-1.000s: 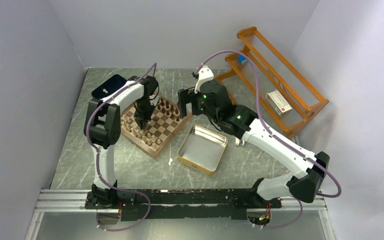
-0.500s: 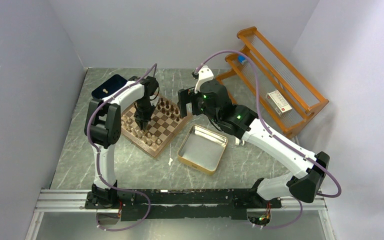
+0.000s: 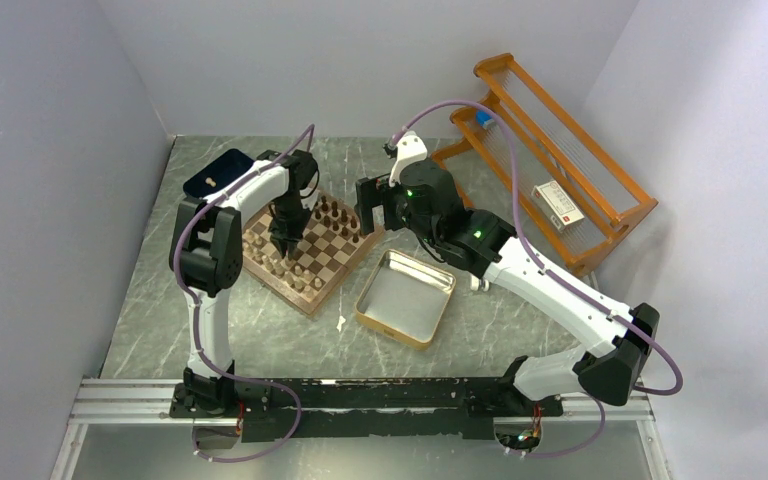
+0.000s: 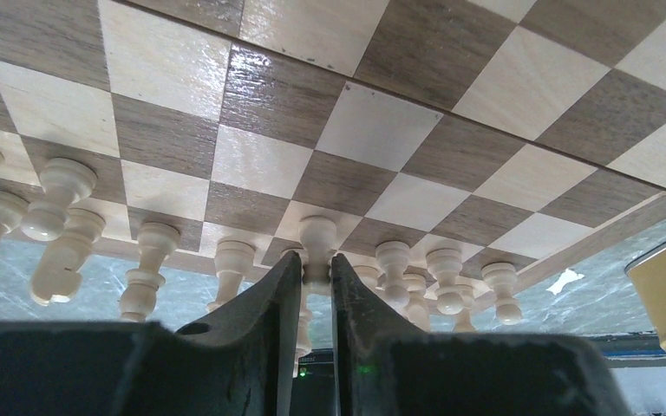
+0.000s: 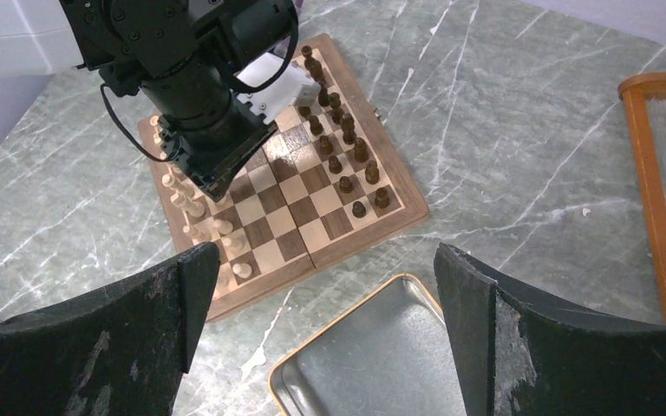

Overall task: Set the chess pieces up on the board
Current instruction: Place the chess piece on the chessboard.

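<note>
The board (image 3: 331, 256) lies flat, set cornerwise. Dark pieces (image 5: 339, 139) stand two rows deep along its far-right edge, with pale pieces (image 5: 198, 212) opposite. One pale pawn (image 4: 317, 236) stands between the left gripper's opening fingers. A stray pale piece (image 3: 341, 322) lies off the board.

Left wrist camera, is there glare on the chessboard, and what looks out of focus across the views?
Left wrist view: yes, a bright sheen on the glossy squares of the chessboard; the left end effector is dark and soft-edged, the pale pawn between its opening fingers sharper. Right wrist view: the open right end effector is blurred, the chessboard crisp. Top external view: even light, no strong glare.
</note>
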Controlling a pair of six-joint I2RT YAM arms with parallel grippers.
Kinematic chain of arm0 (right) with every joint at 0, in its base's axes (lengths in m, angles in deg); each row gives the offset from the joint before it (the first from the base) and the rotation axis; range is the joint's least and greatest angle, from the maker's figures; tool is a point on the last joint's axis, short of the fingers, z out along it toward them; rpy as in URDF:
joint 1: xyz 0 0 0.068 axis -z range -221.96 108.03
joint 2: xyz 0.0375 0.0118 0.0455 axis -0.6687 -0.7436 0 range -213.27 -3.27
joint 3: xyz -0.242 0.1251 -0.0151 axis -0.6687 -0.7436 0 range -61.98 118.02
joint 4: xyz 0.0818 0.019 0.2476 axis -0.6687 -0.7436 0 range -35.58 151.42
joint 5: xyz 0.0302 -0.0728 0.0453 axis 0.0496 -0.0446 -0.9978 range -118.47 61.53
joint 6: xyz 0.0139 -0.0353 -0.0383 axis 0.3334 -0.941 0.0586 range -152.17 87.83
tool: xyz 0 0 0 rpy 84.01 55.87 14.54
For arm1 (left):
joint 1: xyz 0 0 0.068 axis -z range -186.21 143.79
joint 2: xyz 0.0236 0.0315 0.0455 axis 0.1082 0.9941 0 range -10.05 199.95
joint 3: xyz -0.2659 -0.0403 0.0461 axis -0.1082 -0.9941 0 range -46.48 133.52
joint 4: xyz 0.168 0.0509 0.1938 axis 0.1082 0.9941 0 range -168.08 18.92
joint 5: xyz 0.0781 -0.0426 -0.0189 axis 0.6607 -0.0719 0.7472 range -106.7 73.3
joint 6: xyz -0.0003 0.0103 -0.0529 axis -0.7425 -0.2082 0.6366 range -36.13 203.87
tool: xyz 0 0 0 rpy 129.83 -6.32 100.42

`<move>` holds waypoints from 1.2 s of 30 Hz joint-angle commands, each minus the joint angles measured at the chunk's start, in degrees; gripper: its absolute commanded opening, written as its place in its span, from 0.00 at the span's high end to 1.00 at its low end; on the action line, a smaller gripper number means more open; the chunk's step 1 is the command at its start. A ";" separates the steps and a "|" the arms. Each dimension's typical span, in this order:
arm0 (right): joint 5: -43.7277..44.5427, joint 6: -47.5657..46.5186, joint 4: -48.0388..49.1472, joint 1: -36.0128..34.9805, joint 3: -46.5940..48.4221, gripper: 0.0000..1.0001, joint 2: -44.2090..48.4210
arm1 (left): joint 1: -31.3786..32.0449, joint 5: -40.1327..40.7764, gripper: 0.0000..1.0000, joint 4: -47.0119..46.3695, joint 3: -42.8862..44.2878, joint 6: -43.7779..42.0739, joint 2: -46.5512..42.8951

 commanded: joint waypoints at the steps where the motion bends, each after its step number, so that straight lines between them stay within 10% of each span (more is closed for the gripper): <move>1: 0.99 -0.22 0.88 0.26 1.16 0.00 1.40 | 0.41 0.78 0.75 1.24 2.56 -0.78 1.10; 36: 0.61 0.75 1.31 0.30 0.30 0.00 1.96 | 0.40 2.88 0.77 1.94 5.73 -0.63 1.27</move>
